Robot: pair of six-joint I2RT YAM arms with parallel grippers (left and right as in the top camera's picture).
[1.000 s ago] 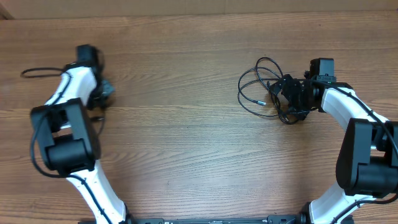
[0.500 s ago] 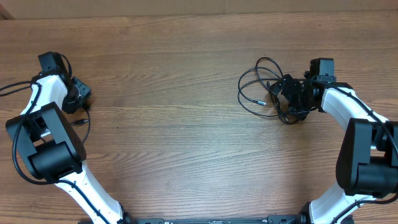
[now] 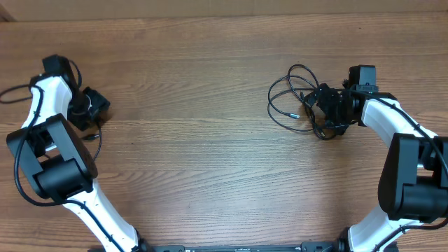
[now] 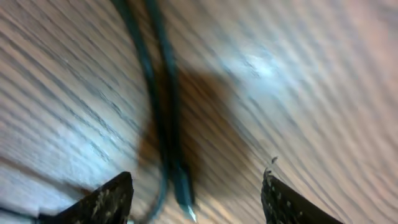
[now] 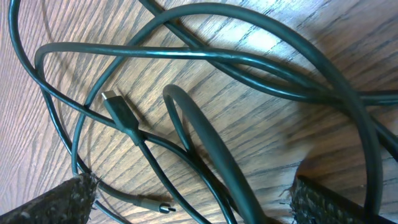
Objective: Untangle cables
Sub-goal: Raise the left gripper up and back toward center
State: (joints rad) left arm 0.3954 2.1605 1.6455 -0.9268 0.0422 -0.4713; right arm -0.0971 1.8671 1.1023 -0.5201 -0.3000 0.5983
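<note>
A tangle of thin black cables (image 3: 285, 92) lies on the wooden table at the right, in several overlapping loops. My right gripper (image 3: 324, 112) stands open right over its near side. In the right wrist view the loops (image 5: 205, 56) cross between the wide-apart fingers (image 5: 68, 202), with one plug (image 5: 118, 106) and a second plug (image 5: 155, 204) lying loose. At the far left, one separate cable (image 3: 12, 93) lies on the table. My left gripper (image 3: 89, 108) is open beside it, and the cable's plug end (image 4: 183, 196) lies on the wood between its fingers (image 4: 112, 199), not gripped.
The brown wooden table (image 3: 203, 140) spans the whole view. The white left arm (image 3: 52, 150) and the white right arm (image 3: 413, 168) stand at the near left and near right corners.
My left arm has swung out to the left, dragging one cable away from its earlier spot, and its gripper has opened and let the cable go. The right arm and the tangle have not moved.
</note>
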